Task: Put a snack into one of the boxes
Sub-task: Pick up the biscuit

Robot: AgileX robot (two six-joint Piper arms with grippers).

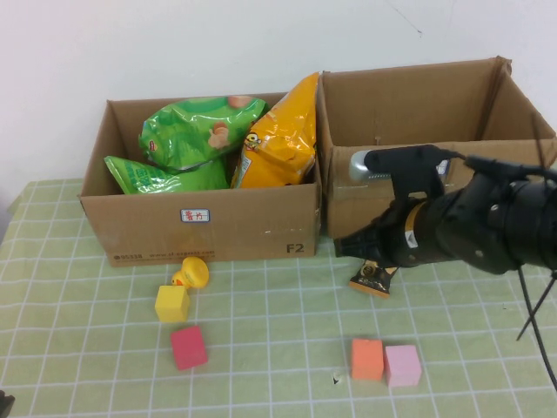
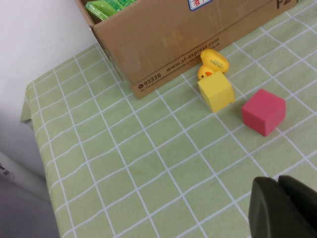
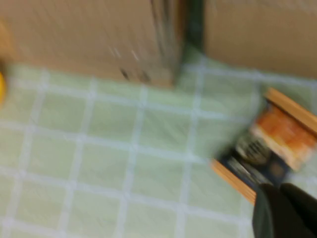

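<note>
Closest in, the left gripper [image 2: 283,208] rests parked with fingers together at the table's near-left corner, while the right gripper [image 1: 370,261] is near the small orange-and-black snack packet [image 1: 372,280] lying before the empty right box [image 1: 409,183], presumably its destination.

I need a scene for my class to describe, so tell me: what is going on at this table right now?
The right gripper is near a small orange and dark snack packet in front of the empty right box. The left box already holds green and yellow snack bags. The left gripper is shut and parked over the table's near left, away from the coloured blocks and the toy duck.
</note>
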